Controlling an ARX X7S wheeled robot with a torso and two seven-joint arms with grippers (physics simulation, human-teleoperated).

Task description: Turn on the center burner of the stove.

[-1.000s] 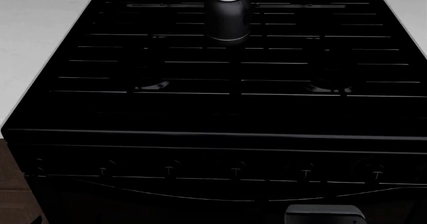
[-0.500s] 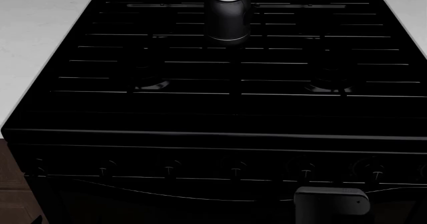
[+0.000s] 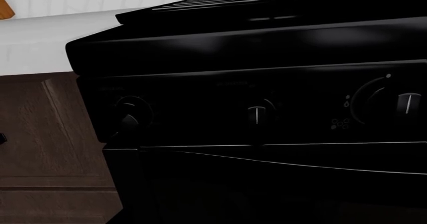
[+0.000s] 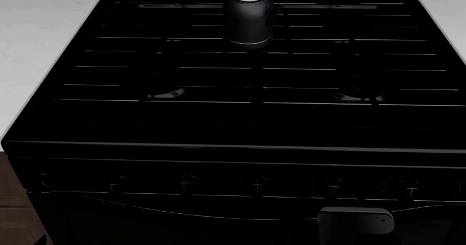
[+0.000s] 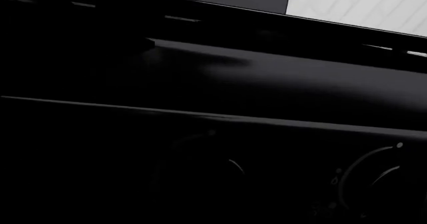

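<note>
Black gas stove sitting between white countertops, thin-barred grates spanning top, row of small round knobs lining front panel, pointers showing upright.

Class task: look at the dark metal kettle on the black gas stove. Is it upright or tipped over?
Upright. The dark metal kettle stands on its base on the thin-barred grates of the black gas stove, lid knob at its top.
</note>
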